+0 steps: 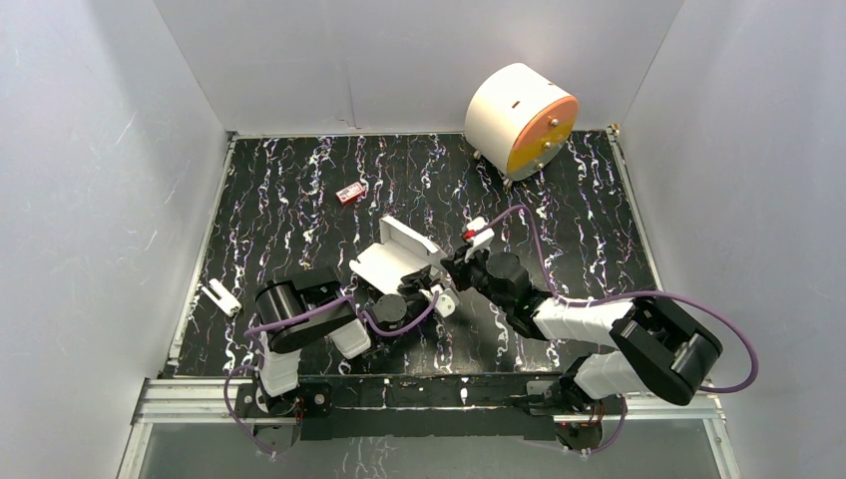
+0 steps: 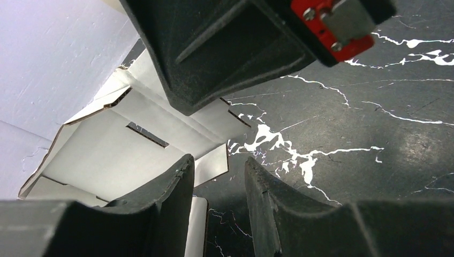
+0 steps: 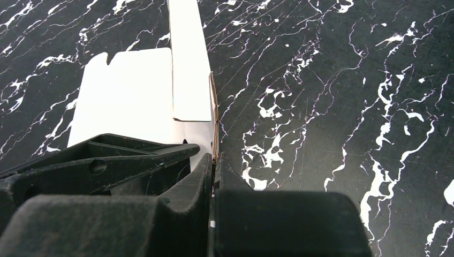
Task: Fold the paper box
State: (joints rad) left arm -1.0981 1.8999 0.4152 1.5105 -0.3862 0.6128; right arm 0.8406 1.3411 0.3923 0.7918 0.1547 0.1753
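Plainly, right pincer (image 3: 215, 160) clamps the paper box (image 3: 123, 91); left pincer (image 2: 218, 166) stands half-parted.

I count two robot arms, each with one pincer: left pincer (image 2: 218, 166), right pincer (image 3: 214, 159). One paper box (image 1: 394, 257), right up against the right pincer. One white drum with an orange face (image 1: 519, 118), well beyond the right pincer. One tiny red item (image 1: 350, 193), beyond the left pincer. One small white piece (image 1: 220, 296), well off to the left pincer's left.
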